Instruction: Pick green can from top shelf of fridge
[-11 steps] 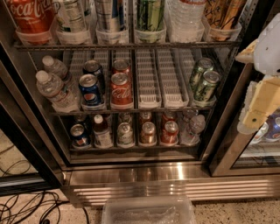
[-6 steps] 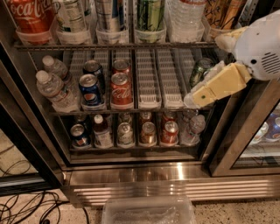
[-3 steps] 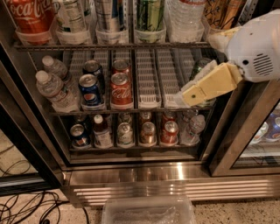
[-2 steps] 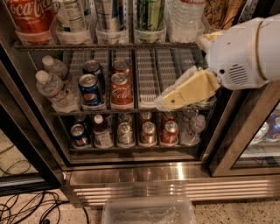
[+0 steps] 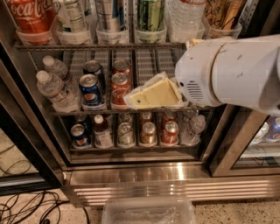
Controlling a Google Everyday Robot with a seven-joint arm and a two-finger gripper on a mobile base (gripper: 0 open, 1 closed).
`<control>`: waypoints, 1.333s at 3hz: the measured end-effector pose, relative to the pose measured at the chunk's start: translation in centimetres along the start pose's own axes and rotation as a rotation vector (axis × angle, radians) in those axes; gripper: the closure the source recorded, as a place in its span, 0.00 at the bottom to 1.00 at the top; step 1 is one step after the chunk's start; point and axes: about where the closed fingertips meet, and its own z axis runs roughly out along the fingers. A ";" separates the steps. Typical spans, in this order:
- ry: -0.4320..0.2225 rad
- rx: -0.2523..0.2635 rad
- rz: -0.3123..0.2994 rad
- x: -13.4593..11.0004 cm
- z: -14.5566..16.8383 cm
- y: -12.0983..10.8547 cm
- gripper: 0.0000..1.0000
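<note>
Nearest the camera, a clear plastic bin (image 5: 148,212) is noted on the floor, with cables (image 5: 26,205) at the left. Behind them lies the stainless slatted base of the fridge (image 5: 175,186), whose interior is exposed.

A white arm housing (image 5: 236,72) is seen entering from the right, filling much of the upper right. The tool (image 5: 151,94), pale yellow, is held out leftward in front of the middle rack (image 5: 87,113), just beside a red can (image 5: 120,87) and across the white ribbed lanes. The tool is fully open. Nothing is seen gripped.

Farther back and higher is the top shelf (image 5: 87,45), a dark wire rack edged with clear cup holders. The green can (image 5: 151,15) is seated upright in one holder, its top cut off by the picture edge. It is flanked by a silver-blue can (image 5: 111,13) on the left and a clear water bottle (image 5: 186,15) on the right. It stands well above the tool and is untouched.

The step is judged to be the approach, with the reach not yet aimed at the shelf and the task barely begun. For the next move:
- The tool would need to be raised to the can's height and kept spread wide enough for a large can.
- It would then be advanced between the neighbours without knocking them.
- The can would need to be lifted clear of its cup before withdrawal.
</note>
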 end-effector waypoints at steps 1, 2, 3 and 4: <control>-0.057 0.112 0.062 -1.3 0.8 -0.5 0.00; -0.138 0.200 0.127 -2.8 1.4 -2.2 0.00; -0.238 0.281 0.157 -5.0 1.6 -4.2 0.00; -0.238 0.281 0.157 -5.0 1.6 -4.2 0.00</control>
